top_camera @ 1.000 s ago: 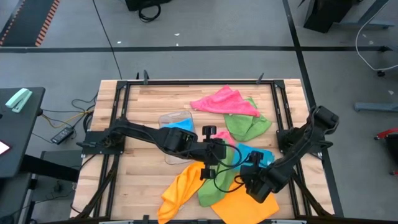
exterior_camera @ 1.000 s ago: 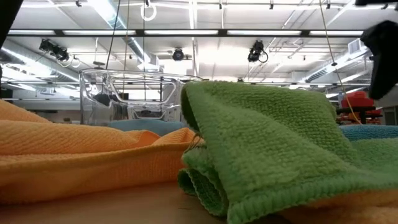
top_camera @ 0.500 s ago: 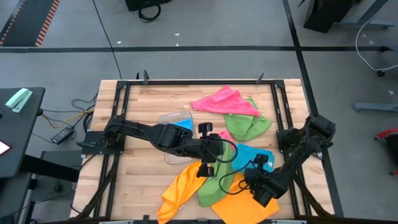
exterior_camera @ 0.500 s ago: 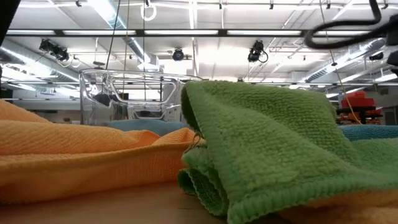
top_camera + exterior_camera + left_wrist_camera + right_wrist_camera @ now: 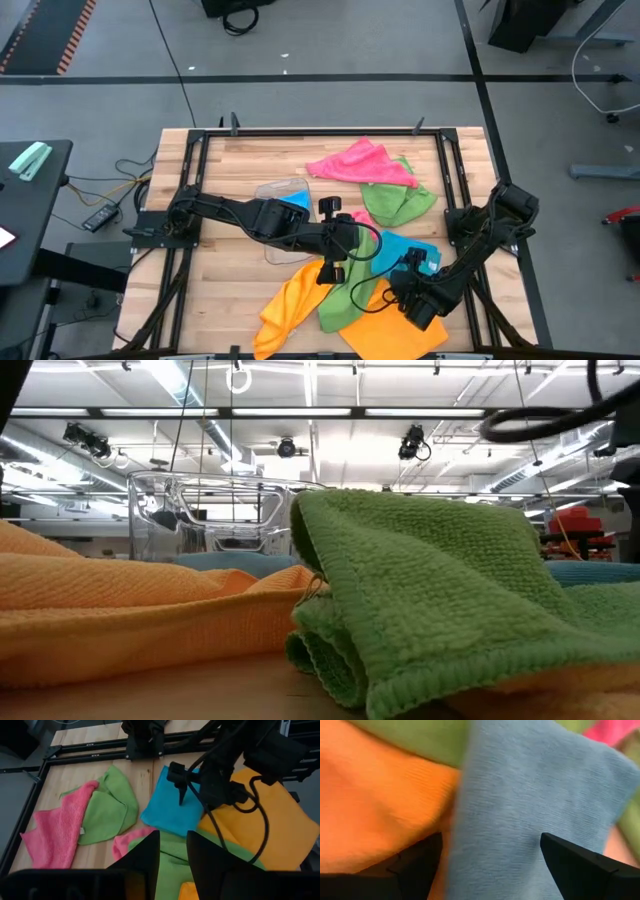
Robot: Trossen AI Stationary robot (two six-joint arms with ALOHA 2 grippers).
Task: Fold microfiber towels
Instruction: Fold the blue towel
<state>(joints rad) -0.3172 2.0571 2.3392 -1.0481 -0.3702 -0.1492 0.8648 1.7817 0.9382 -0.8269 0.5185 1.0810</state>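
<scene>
A green towel (image 5: 345,300) lies crumpled between two orange towels (image 5: 285,310) (image 5: 390,330) near the table's front. It lies well below my left gripper (image 5: 335,268), which is held high above the table's middle, part open and empty. A sky-blue towel (image 5: 420,248) lies flat to the right, overlapping the flat orange one. My right gripper (image 5: 400,275) is open and points steeply down. Its fingers (image 5: 415,860) straddle the line where the blue towel (image 5: 530,795) meets the orange towel (image 5: 380,795), close above them. My left gripper has nothing in the narrow gap between its two fingers, which slant downward. The towel lies below it on the table, slack.
A pink towel (image 5: 360,162) and another green one (image 5: 400,200) lie at the far side, right of centre. A clear plastic tray (image 5: 283,192) with blue cloth in it stands left of centre. Black frame rails (image 5: 190,200) border the wooden table.
My right gripper has come down toward the blue and orange towels, drawing slightly toward the table's near edge, and has stayed open. The towels lie as before.
</scene>
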